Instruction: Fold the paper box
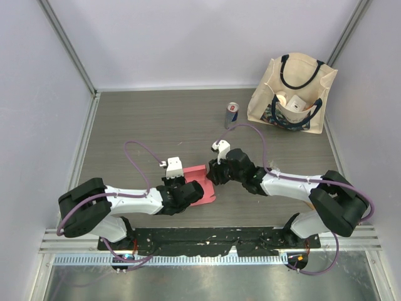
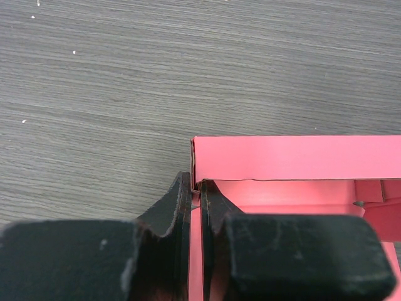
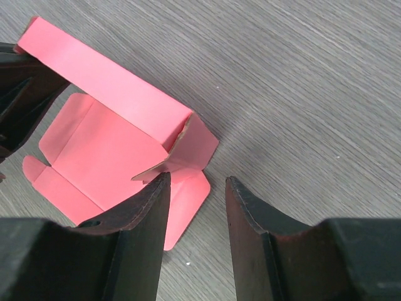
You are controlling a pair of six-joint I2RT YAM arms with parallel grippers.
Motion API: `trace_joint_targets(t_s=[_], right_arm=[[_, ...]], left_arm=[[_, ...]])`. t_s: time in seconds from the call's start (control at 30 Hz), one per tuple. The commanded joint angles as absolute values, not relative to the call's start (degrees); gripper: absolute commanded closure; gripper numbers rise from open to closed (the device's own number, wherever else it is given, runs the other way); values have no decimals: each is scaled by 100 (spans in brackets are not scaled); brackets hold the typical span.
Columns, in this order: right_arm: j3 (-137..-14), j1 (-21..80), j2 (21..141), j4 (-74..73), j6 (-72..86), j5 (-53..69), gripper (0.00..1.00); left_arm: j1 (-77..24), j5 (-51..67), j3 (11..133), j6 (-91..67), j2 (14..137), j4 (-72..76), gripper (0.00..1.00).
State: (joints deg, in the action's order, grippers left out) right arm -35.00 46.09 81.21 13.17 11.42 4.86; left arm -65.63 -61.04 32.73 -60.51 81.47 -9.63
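**Pinching one wall of the paper box (image 1: 202, 185) near the bottom middle of the top view**

A cream tote bag (image 1: 266, 78) with black handles sat at the upper right of the top view. Its mouth was open. Inside it lay a small white box (image 1: 299, 103) and something round and white beside that. A can (image 1: 232, 115) stood upright on the table (image 1: 144, 119), just left of the bag and not touching it.

The paper box was a holder too, but only half made. It sat on the table between the two grippers with its open side facing up, and nothing was inside it. One long wall (image 3: 106, 84) stood up. In the left wrist view that wall ran straight across from the middle to the right edge of the frame. In the right wrist view it slanted from the upper left down to the middle, and a short end flap (image 3: 194, 147) bent off its lower end. The pink floor lay flat below the wall, with small tabs at its lower left.

The left gripper (image 2: 195, 188) had its fingers pressed close together on the thin side wall at the box's left end, one finger outside and one inside. The right gripper (image 3: 197, 182) had its fingers apart, with bare table showing in the gap. Its one finger (image 3: 141, 216) covered part of the box's rounded flap; I could not tell if it touched.
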Motion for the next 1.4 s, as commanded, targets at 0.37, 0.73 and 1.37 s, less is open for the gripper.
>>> trace_joint_targets(t_s=[0.37, 0.73, 1.37], right_arm=[[-3208, 5080, 8481, 3120, 607, -281, 55], [-2936, 5431, 8885, 4464, 308, -1142, 62], [-3128, 7126, 10703, 7311, -359, -5864, 99]], left_arm=[[-6609, -6346, 3252, -5994, 8024, -712, 100], [-6653, -6390, 3252, -5959, 8051, -677, 100], [-6741, -6609, 3226, -6415, 8051, -870, 100]])
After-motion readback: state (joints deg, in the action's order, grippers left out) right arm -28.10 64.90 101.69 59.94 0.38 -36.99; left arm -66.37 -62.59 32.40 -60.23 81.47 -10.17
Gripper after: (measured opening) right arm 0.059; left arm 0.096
